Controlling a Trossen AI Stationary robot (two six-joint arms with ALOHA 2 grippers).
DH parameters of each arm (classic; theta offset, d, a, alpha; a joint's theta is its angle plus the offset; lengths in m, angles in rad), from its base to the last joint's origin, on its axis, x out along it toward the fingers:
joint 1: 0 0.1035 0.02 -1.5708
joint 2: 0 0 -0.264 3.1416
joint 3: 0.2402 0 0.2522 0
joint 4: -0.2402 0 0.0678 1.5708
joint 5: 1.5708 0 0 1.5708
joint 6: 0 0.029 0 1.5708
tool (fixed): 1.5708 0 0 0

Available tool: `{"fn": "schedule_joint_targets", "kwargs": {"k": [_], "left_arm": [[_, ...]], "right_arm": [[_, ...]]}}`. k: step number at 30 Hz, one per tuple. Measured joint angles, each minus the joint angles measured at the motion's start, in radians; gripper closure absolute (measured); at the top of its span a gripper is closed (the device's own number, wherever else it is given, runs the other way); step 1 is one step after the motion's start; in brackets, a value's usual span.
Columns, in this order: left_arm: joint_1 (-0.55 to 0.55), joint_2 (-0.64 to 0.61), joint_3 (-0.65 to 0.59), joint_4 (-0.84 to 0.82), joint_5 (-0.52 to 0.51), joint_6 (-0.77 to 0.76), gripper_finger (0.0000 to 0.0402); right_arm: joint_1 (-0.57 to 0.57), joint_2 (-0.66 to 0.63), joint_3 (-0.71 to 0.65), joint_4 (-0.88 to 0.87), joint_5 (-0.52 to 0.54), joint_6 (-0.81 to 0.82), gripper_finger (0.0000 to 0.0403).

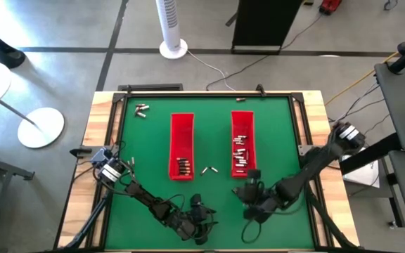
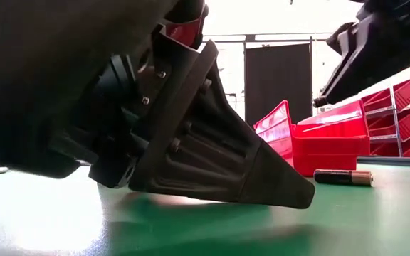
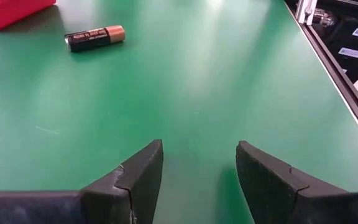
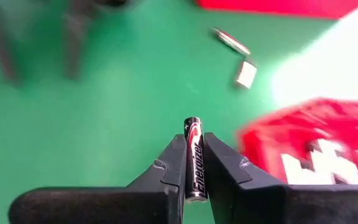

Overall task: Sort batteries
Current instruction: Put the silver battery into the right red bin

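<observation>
Battery (image 4: 194, 158) lies lengthwise in right gripper's (image 4: 194, 177) clenched jaws; left gripper's (image 3: 199, 180) spread.

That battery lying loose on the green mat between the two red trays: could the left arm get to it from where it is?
Probably yes. The left gripper is open and empty, and only bare green mat lies between it and the battery.

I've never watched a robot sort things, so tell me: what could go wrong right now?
The right hand pinches a thin battery lengthwise between its fingers, only its end sticking out, so it might slip or twist loose before reaching the right red tray. The left hand is open and low over the green mat; it could scrape it.
</observation>
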Motion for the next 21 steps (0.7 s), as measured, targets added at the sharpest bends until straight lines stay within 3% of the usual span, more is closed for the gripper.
{"fn": "schedule_joint_targets", "kwargs": {"k": [7,14,21], "left_arm": [[0.000,-0.001,0.000,-0.005,0.005,-0.013,0.0216],[0.000,-0.002,0.000,-0.004,0.005,-0.013,0.0216],[0.000,-0.002,-0.001,-0.002,0.003,-0.012,0.0216]], "right_arm": [[-0.135,-0.066,0.008,-0.210,-0.041,-0.099,0.0369],[-0.352,-0.032,0.034,-0.231,-0.261,-0.344,0.0369],[-0.513,0.005,0.090,-0.280,-0.383,-0.521,0.0369]]}}
